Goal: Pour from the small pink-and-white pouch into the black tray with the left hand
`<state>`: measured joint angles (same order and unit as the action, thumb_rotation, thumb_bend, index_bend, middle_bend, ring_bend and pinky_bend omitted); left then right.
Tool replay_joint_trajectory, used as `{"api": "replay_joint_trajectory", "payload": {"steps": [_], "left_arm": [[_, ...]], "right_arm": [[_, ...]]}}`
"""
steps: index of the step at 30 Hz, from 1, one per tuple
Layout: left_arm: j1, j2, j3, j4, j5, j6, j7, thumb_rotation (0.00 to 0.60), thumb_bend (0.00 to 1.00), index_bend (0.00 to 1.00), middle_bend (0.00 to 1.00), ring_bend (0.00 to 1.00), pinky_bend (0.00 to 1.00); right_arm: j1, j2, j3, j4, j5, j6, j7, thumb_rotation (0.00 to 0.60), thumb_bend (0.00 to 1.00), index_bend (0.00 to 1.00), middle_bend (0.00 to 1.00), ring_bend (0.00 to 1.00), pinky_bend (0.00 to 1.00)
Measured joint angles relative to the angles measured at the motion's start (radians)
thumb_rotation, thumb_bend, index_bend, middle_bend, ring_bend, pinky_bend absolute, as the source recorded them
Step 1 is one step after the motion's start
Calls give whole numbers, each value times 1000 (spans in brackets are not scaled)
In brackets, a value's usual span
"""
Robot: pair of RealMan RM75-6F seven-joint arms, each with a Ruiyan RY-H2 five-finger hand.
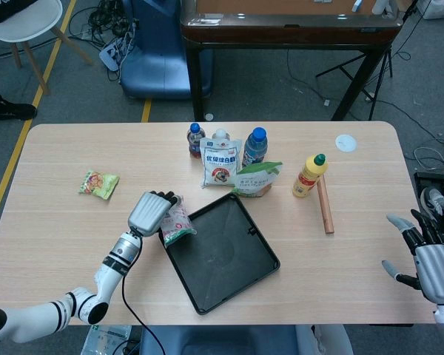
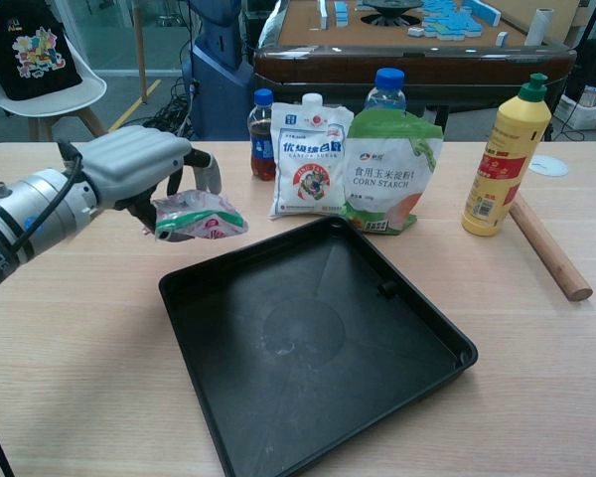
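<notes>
My left hand (image 1: 149, 211) (image 2: 139, 169) grips the small pink-and-white pouch (image 1: 175, 226) (image 2: 198, 216) and holds it in the air, tipped onto its side. The pouch hangs over the left corner of the black tray (image 1: 220, 251) (image 2: 318, 348), just above its rim. Nothing shows inside the tray. Low at the right edge of the head view, my right hand (image 1: 432, 255) is open beside the table, its fingers spread and holding nothing.
Behind the tray stand a cola bottle (image 2: 263, 134), a white sugar bag (image 2: 310, 159), a blue-capped water bottle (image 2: 386, 89) and a green corn starch bag (image 2: 389, 169). A yellow bottle (image 2: 505, 159) and wooden rolling pin (image 2: 548, 248) lie right. A snack packet (image 1: 98, 183) lies left.
</notes>
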<state>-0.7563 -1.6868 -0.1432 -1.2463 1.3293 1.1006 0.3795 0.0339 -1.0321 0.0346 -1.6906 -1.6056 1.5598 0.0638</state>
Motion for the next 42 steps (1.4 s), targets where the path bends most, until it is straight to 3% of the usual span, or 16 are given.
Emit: {"api": "replay_joint_trajectory", "payload": {"steps": [20,42], "left_arm": [[40,-125,71,188,114,132,345,600,214,415,554,501,560],[78,-236,92,384,189,208,538,600,214,409,554,503,560]], "right_arm": [[-5,-6,-4,21,-6,9,23,600,193,163,239,56,88],[-7,-2,-4,15,-7,11,20,600,193,163,239,56,89]]}}
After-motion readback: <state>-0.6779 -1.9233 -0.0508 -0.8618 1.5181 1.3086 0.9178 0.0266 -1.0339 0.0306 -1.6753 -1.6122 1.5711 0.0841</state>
